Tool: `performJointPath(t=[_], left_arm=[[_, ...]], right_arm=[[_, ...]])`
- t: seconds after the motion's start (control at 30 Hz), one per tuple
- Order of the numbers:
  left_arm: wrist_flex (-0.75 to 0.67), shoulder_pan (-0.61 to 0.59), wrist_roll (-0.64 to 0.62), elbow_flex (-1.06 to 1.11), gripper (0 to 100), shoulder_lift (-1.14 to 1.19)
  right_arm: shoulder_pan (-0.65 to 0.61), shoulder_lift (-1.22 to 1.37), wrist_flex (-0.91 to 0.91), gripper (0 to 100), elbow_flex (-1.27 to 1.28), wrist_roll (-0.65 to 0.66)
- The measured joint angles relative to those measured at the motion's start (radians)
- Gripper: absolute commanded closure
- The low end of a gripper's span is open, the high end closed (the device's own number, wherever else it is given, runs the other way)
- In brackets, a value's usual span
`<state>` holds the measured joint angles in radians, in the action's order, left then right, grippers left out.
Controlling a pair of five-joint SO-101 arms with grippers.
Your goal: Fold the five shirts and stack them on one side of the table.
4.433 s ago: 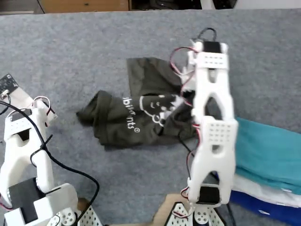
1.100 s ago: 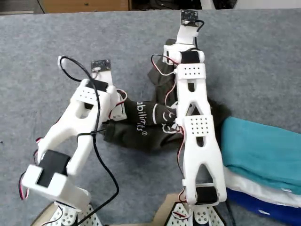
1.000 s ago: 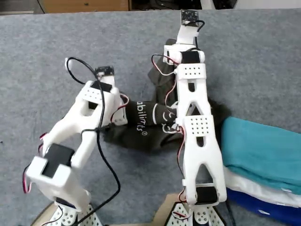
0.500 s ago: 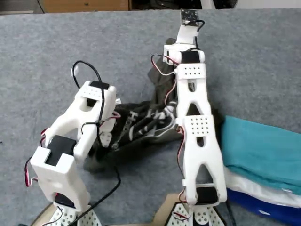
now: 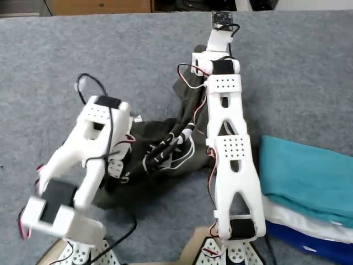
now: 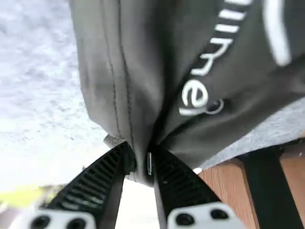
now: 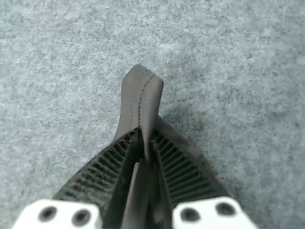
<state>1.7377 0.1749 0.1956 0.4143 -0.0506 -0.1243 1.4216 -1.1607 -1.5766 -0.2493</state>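
i'm looking down on a dark olive shirt with white print [image 5: 165,154], bunched up in the middle of the grey felt-covered table [image 5: 83,61] and strung between my two arms. the left gripper [image 6: 140,160] has its black ribbed fingers [image 6: 102,179] pressed together on a thick fold of that shirt. in the left wrist view the cloth spreads away from the pinch with a double line of stitching and white letters running across it. a strip of brown wooden board [image 6: 281,186] shows past the cloth on one side. from above, the left arm [image 5: 94,143] leans in over the near-left end of the shirt, where the fabric bulges out under its wrist. the right gripper [image 7: 145,138] is also pinching the shirt: its fingers are squeezed onto a narrow stitched edge of dark fabric that pokes out beyond the tips, with grey felt behind it. the right arm [image 5: 229,143] stretches from the near edge out to the far middle of the table, just right of the shirt and overlapping its right side. at the near right, well apart from the grippers, sits a stack of folded shirts: a teal folded shirt [image 5: 309,176] on top, a white folded shirt [image 5: 309,218] under it, and a blue folded shirt [image 5: 314,243] at the bottom.
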Motion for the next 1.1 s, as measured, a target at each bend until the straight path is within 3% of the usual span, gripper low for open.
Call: performJointPath(t=[0.2, 0.37, 0.5, 0.8, 1.1], left_arm=[[0.003, 0.0, 0.0, 0.009, 81, -0.262], [-0.005, -0.04, 0.002, 0.005, 82, -0.311], [-0.107, -0.144, 0.002, -0.068, 82, -0.308], [-0.565, -0.285, -0.169, -0.091, 81, -0.049], [-0.624, -0.284, -0.259, -0.232, 81, 0.241]], right_arm=[[0.0, 0.0, 0.0, 95.9, 0.0, 0.0], [0.0, 0.0, 0.0, 95.9, 0.0, 0.0], [0.0, 0.0, 0.0, 95.9, 0.0, 0.0], [0.0, 0.0, 0.0, 95.9, 0.0, 0.0], [0.0, 0.0, 0.0, 95.9, 0.0, 0.0]])
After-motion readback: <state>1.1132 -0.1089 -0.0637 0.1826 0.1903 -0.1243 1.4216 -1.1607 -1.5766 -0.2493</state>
